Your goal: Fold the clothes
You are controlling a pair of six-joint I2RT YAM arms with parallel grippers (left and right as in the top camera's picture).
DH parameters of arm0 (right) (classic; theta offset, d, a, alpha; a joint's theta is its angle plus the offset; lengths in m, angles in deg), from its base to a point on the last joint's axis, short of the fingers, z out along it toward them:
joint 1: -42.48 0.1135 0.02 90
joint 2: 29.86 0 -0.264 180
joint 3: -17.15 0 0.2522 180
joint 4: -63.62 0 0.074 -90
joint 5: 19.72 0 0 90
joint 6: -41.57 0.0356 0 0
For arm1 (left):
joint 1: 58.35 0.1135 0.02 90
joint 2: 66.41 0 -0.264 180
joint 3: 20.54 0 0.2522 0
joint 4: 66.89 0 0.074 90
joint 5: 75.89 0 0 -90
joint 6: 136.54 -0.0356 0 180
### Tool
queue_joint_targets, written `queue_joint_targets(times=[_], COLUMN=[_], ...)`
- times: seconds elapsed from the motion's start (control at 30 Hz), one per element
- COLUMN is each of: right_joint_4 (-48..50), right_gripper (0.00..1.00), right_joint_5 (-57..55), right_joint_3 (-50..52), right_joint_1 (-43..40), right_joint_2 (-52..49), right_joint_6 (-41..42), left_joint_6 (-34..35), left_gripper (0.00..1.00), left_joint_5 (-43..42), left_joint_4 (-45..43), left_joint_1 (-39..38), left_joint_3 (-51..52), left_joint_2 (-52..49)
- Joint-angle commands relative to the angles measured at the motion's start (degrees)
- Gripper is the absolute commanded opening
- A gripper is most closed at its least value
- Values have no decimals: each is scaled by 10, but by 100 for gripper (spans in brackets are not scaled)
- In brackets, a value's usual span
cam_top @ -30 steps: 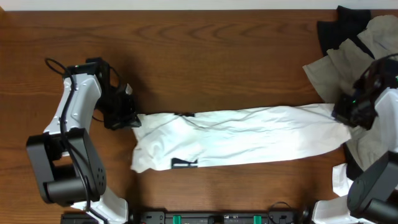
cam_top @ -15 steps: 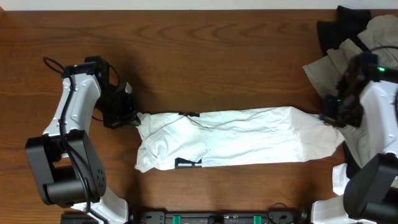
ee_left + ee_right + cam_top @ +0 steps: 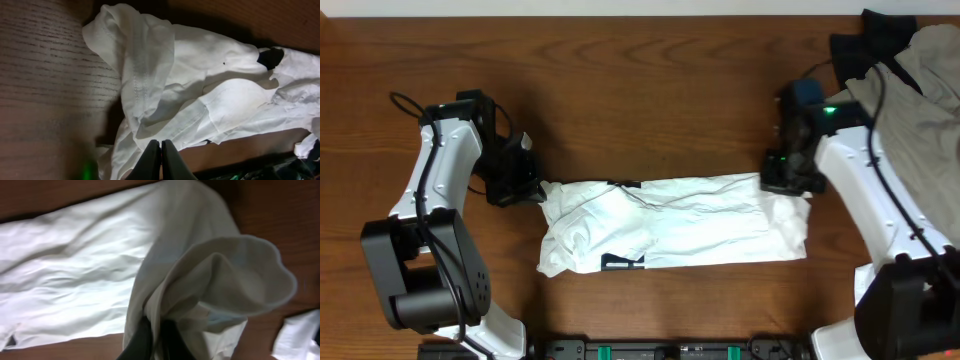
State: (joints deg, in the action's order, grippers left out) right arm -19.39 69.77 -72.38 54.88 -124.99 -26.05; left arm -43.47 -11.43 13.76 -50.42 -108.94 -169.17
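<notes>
**White shirt drawn shorter, both ends pinched**

White cotton, the shirt (image 3: 670, 222) lies as a wrinkled band from left to right across the middle of the worktop (image 3: 650, 90). A bit of its black print (image 3: 618, 262) shows at the near left edge. Its far edge runs fairly straight, while its left end is bunched and rounded.

The left hand (image 3: 538, 190) sits at the far left corner of the shirt. Its fingers (image 3: 154, 155) are pressed together on the cloth there. The right hand (image 3: 785, 185) is at the far right corner, and its fingers (image 3: 145, 337) are closed on a gathered fold that stands up and curls over them.

Bare wood spans the far half of the worktop, from the left arm across to the right arm. To the near side only a narrow strip of wood lies between the shirt and the worktop's near edge. A stretch of wood also shows to the right of the shirt's right end. At the far right corner a beige garment (image 3: 920, 70) lies heaped on a black garment (image 3: 855, 50), well apart from the shirt.

A second ago the shirt stretched right across to that heap, with the right hand at its edge. Since then the right hand has carried its end leftward and the band is clearly shorter. The left hand has barely moved, and the shirt's left end has crept slightly right.
</notes>
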Motion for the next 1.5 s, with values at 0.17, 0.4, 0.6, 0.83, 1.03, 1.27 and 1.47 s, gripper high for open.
queue_joint_targets(times=[0.17,0.4,0.6,0.83,1.03,1.27,1.47], right_joint_4=[34,61,68,93,116,114,84], right_gripper=[1,1,1,1,36,49,45], right_joint_5=[-1,-1,11,40,80,76,6], right_joint_3=[-10,-10,-10,-10,-10,-10,-10], right_joint_1=[95,139,151,178,219,228,224], right_joint_2=[3,2,-16,-50,-57,-57,-57], right_joint_6=[74,92,98,76,-7,-17,3], left_joint_6=[2,2,2,2,2,2,2], left_gripper=[6,6,6,6,6,6,6], left_joint_5=[-4,-4,-4,-4,-4,-4,-4], left_joint_4=[1,1,1,1,1,1,1], left_joint_1=[1,1,1,1,1,1,1], left_joint_3=[-11,-11,-11,-11,-11,-11,-11], left_joint_2=[11,11,11,11,11,11,11])
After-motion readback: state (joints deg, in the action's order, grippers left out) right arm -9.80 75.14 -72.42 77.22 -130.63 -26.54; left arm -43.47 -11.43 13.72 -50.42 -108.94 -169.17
